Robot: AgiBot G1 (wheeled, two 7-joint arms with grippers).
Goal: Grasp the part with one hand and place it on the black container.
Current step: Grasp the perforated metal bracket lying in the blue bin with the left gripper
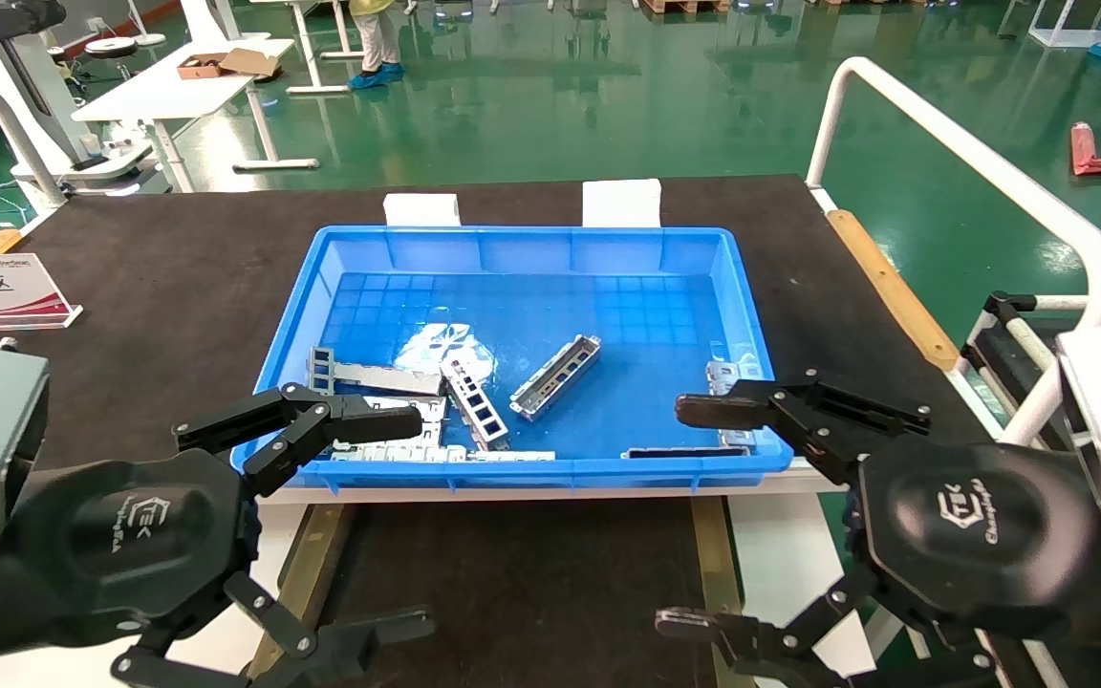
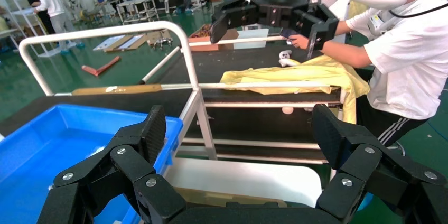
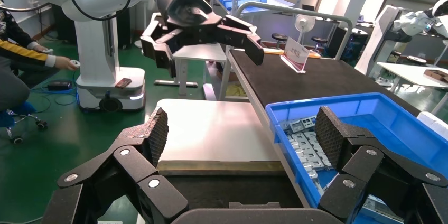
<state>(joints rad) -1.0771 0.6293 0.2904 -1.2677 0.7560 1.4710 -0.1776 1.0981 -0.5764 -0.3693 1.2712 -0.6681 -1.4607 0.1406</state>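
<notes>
Matte black left gripper [image 1: 359,535], matching right gripper [image 1: 694,516], silver screws, embossed round logo housings, grey wrist blocks

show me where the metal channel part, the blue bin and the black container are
the part [image 1: 557,376], head view, middle of the bar's channel.
the blue bin [image 1: 522,235], head view, far rim.
the black container [image 1: 522,573], head view, bare black surface.
</notes>
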